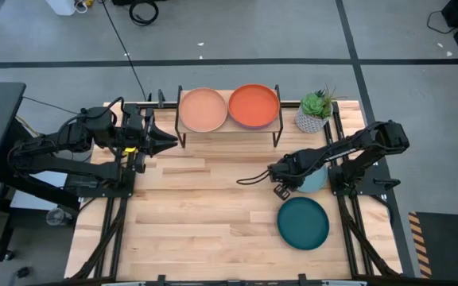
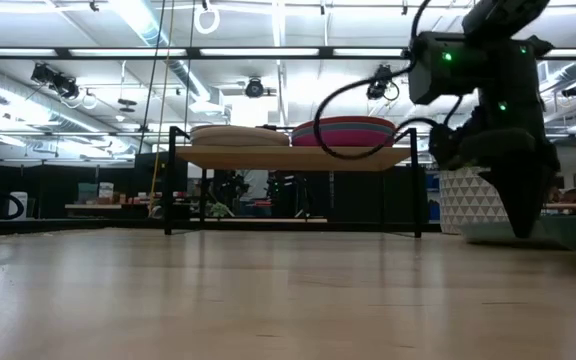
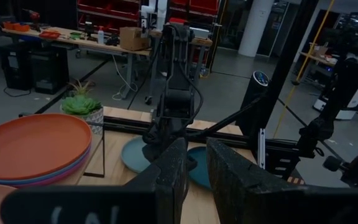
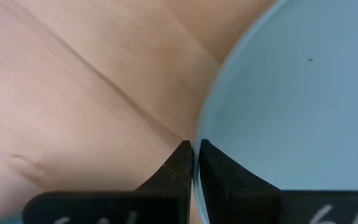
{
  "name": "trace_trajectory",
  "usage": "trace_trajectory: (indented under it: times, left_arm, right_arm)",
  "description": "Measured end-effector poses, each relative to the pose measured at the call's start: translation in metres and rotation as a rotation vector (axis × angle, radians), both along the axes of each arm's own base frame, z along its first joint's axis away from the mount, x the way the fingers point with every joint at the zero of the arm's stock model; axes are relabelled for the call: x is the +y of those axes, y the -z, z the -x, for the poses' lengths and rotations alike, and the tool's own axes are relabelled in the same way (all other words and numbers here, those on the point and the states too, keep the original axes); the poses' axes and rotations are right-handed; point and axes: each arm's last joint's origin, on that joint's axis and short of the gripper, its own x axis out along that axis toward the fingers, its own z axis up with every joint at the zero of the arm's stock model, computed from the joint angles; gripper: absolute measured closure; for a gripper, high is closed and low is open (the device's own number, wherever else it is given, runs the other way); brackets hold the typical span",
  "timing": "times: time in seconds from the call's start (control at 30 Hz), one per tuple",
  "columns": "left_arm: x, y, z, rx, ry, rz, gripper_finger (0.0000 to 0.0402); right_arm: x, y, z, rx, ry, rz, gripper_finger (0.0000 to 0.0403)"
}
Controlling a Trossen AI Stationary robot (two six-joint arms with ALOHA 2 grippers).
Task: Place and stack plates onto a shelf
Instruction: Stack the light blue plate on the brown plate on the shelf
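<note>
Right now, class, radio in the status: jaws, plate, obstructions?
Right gripper shut on round pale blue plate rim. Left gripper parked beside shelf. Nothing blocking.

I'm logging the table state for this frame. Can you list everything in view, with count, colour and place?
Shelf: one, light wood top, black legs, far edge of the table.
Tan-peach plate: one, top of the shelf's left stack.
Orange plate: one, top of the right stack, magenta and blue rims beneath.
Pale blue plate: one, on the table's right side.
Dark teal plate: one, near right of the table.
Potted plant: one, green in a white pot, right of the shelf.
Left gripper: left of the shelf, shut.
Right gripper: shut on the pale blue plate's rim.
</note>
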Motion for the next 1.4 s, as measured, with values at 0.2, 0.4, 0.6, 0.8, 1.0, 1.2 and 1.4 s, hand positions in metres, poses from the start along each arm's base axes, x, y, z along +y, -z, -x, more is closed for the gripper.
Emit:
trace_trajectory:
  times: [0.2, 0.4, 0.6, 0.8, 1.0, 1.2, 1.4]
  left_arm:
    - [0.000, 0.000, 0.000, -0.001, 0.000, 0.000, 0.0331]
    - [0.000, 0.000, 0.000, -0.001, 0.000, 0.000, 0.0331]
    - [0.000, 0.000, 0.000, -0.002, 0.000, 0.000, 0.0331]
    - [0.000, 0.000, 0.000, -0.002, 0.000, 0.000, 0.0331]
    - [0.000, -0.002, 0.000, -0.025, 0.000, 0.010, 0.0331]
    - [0.000, -0.008, 0.000, -0.086, 0.001, 0.004, 0.0331]
    - [0.000, -0.009, 0.000, -0.091, 0.001, 0.004, 0.0331]
  right_arm:
    - [0.001, -0.023, -0.017, -0.060, -0.075, -0.010, 0.0374]
    - [0.004, -0.047, -0.034, -0.154, -0.136, -0.048, 0.0375]
    - [0.005, -0.071, -0.048, -0.239, -0.189, -0.050, 0.0375]
    - [0.008, -0.094, -0.066, -0.416, -0.278, -0.084, 0.0375]
    - [0.012, -0.116, -0.087, -0.660, -0.308, -0.141, 0.0375]
    - [0.014, -0.141, -0.107, -0.969, -0.295, -0.180, 0.0375]
    - [0.009, -0.164, -0.119, -1.234, -0.268, -0.175, 0.0375]
